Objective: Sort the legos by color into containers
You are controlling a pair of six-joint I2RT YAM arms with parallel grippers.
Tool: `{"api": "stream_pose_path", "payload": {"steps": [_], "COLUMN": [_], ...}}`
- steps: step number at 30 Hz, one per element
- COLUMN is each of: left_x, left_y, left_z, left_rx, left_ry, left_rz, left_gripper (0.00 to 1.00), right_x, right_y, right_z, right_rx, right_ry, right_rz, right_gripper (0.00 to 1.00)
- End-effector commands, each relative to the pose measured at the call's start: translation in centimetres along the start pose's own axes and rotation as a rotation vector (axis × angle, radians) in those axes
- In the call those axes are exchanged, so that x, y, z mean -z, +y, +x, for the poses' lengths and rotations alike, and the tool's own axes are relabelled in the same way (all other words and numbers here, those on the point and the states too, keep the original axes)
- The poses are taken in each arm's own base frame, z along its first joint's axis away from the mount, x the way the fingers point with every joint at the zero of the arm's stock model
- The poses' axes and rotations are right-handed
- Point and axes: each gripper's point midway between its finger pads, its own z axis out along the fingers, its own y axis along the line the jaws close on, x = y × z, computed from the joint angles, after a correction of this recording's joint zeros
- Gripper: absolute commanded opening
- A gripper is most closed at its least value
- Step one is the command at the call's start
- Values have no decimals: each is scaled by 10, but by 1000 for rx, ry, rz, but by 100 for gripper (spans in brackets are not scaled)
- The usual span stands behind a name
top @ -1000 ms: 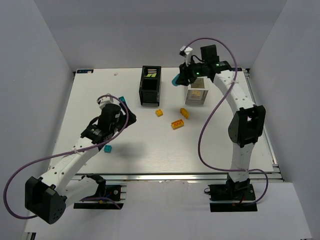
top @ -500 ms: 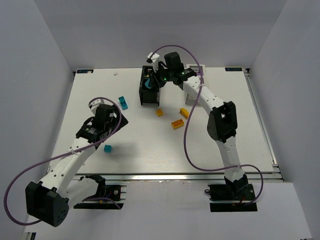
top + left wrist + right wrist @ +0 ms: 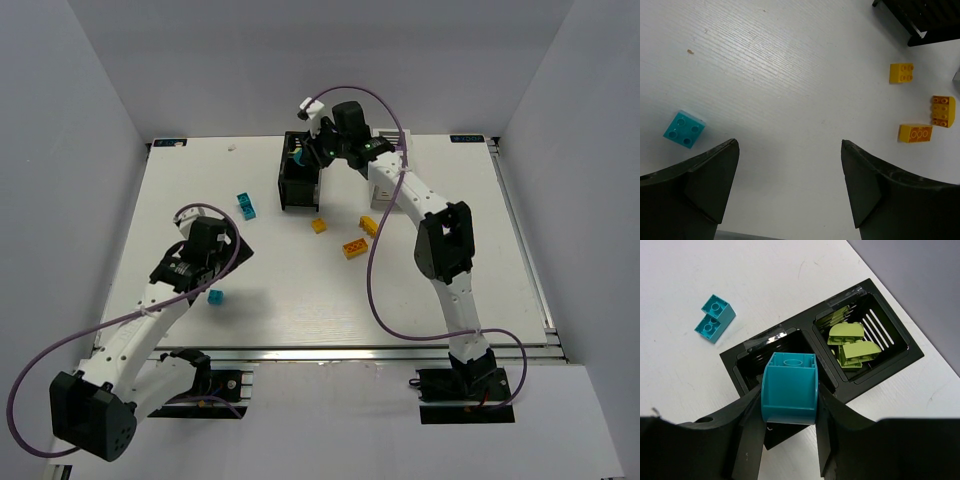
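Observation:
My right gripper point(image 3: 790, 390) is shut on a cyan lego point(image 3: 790, 382), held open side up over the front compartment of the black container point(image 3: 812, 327). The back compartment holds lime green legos point(image 3: 850, 346). From above, the right gripper point(image 3: 306, 160) hangs over the black container point(image 3: 300, 196). The white container point(image 3: 376, 197) is mostly hidden behind my right arm. My left gripper point(image 3: 790, 192) is open and empty above the table, with a small cyan lego point(image 3: 684, 130) just off its left finger. My left gripper point(image 3: 218, 258) hovers above the small cyan lego point(image 3: 215, 297).
A cyan double lego point(image 3: 245, 206) lies left of the black container. A yellow lego point(image 3: 318, 225) and two orange ones point(image 3: 369, 225) point(image 3: 354, 248) lie in front of the containers. In the left wrist view these appear at the right point(image 3: 901, 72).
My right gripper carried the cyan lego leftward from beside the white container to over the black one. My left arm drew back toward the near left, jaws still open.

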Motion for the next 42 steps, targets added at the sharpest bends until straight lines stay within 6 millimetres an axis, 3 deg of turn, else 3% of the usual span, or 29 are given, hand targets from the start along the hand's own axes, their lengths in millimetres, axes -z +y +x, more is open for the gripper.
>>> {"api": "stream_pose_path", "payload": {"steps": [1, 13, 42], "left_x": [6, 9, 19], "left_y": [2, 8, 15], "left_z": [-3, -1, 1], "left_rx": [24, 32, 62], "left_ry": [-17, -19, -26], "left_rz": [9, 0, -3], "left_gripper": [92, 92, 92], "right_x": [-1, -7, -21], "right_y": [-7, -2, 6], "right_z": [-26, -18, -11], "right_rx": [22, 18, 53], "right_ry": [-75, -60, -53], "right_rz": [31, 17, 12], "right_gripper": [0, 0, 25]}}
